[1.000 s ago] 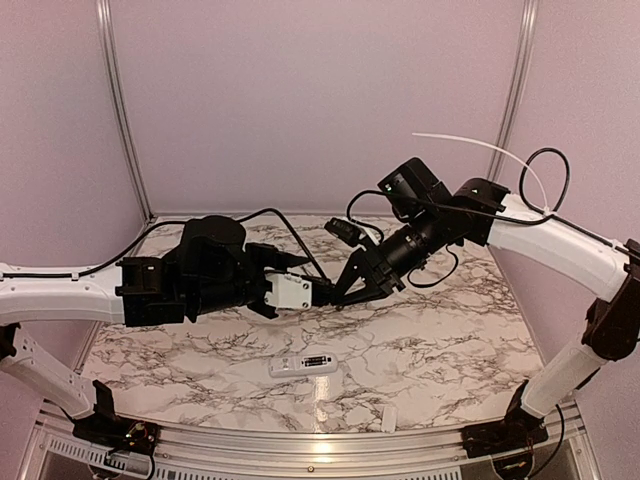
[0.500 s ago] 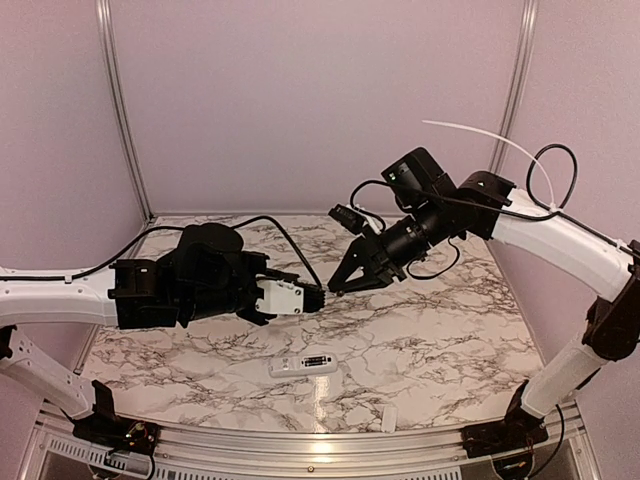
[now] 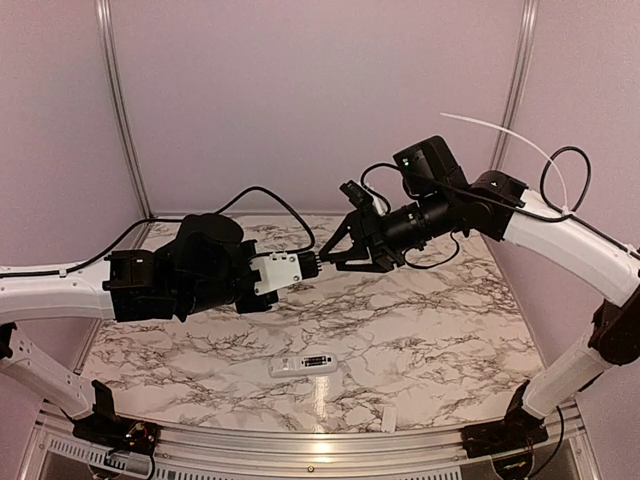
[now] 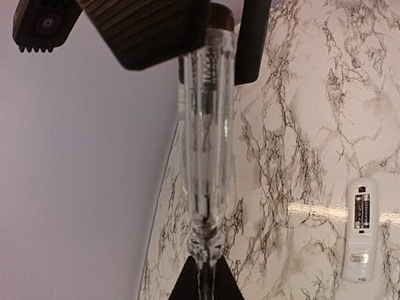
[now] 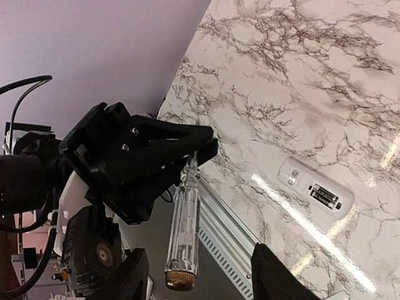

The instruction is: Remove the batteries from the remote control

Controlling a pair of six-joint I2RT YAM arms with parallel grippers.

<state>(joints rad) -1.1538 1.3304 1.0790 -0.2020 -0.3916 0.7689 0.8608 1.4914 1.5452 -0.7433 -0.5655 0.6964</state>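
Observation:
The white remote control (image 3: 303, 364) lies back-up on the marble table near the front. Its compartment is open, with the two dark batteries (image 4: 361, 210) inside; they also show in the right wrist view (image 5: 325, 195). My left gripper (image 3: 312, 262) is raised above the table and shut on the thin tip of a clear-handled screwdriver (image 4: 206, 125). My right gripper (image 3: 330, 256) faces it, open. The screwdriver's brass-capped handle end (image 5: 181, 278) lies between the spread jaws, untouched. Both grippers are well above and behind the remote (image 5: 315, 187).
A small flat white plastic piece (image 3: 390, 418) lies near the table's front edge, right of the remote. A pale zip tie (image 3: 500, 145) sticks out from the right arm. Pink walls close the back and sides. A slotted metal rail (image 5: 231, 244) runs along the front.
The right gripper has risen, moving up and slightly back; the left has shifted sideways with the screwdriver. The right jaws now stand wider around the handle end. The remote has not moved.

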